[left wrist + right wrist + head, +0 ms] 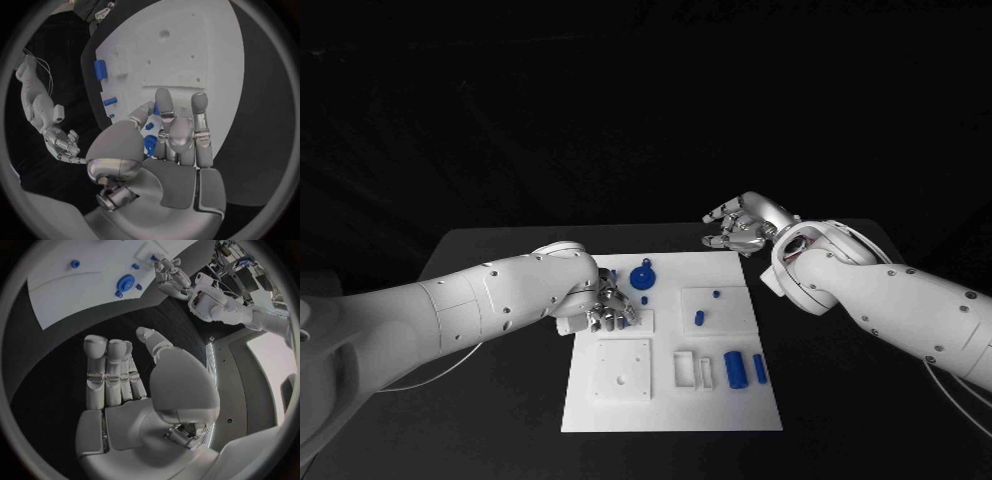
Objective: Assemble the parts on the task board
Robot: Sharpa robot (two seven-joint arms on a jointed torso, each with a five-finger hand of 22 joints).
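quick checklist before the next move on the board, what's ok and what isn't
1. Left robot hand over the task board: ok.
2. Left robot hand gripping a part: cannot tell; a small blue piece shows by its fingers.
3. Right robot hand off the board, fingers apart, holding nothing: ok.
4. Blue disc part lying free near the board's far edge: ok.
5. Two blue cylinders lying at the near right of the board: ok.

Right hand (pixel 134 390) empty over the black table (pixel 56 370), fingers (pixel 109 365) straight and close together, thumb apart. Beyond, white task board (pixel 81 290) bearing a blue gear-like disc (pixel 127 281) and small blue parts (pixel 75 263). Left hand (pixel 170 275) at the board's edge.
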